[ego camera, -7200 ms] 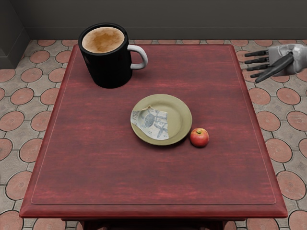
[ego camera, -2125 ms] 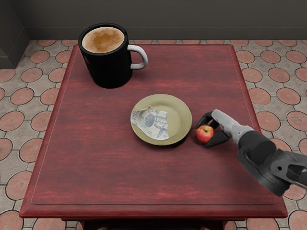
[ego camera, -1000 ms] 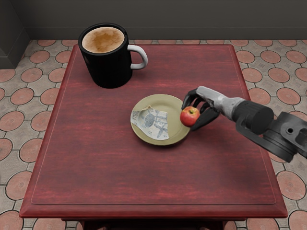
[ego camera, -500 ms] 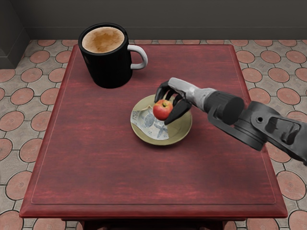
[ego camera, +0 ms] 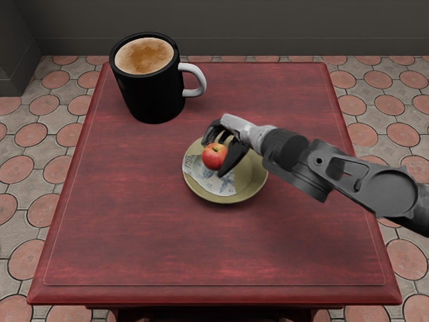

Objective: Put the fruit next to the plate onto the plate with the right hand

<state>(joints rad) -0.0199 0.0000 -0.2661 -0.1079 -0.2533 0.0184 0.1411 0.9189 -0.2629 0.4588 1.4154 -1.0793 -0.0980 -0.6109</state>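
Note:
A small red apple [ego camera: 214, 155] is held over the left half of the olive-green plate [ego camera: 249, 184], above the pale patterned patch on it. My right hand [ego camera: 220, 149] is shut on the apple, dark fingers curled round its top and right side. Its grey arm runs in from the right edge and hides the plate's upper right rim. Whether the apple touches the plate or hangs just above it, I cannot tell. The left arm does not show.
A large black mug [ego camera: 149, 75] of brown drink with a white handle stands at the back left of the red wooden table [ego camera: 134, 221]. Round-tiled floor surrounds the table on all sides.
The right hand carried the apple from the table right of the plate up and leftward over the plate; in the last half second it shifted a little further left.

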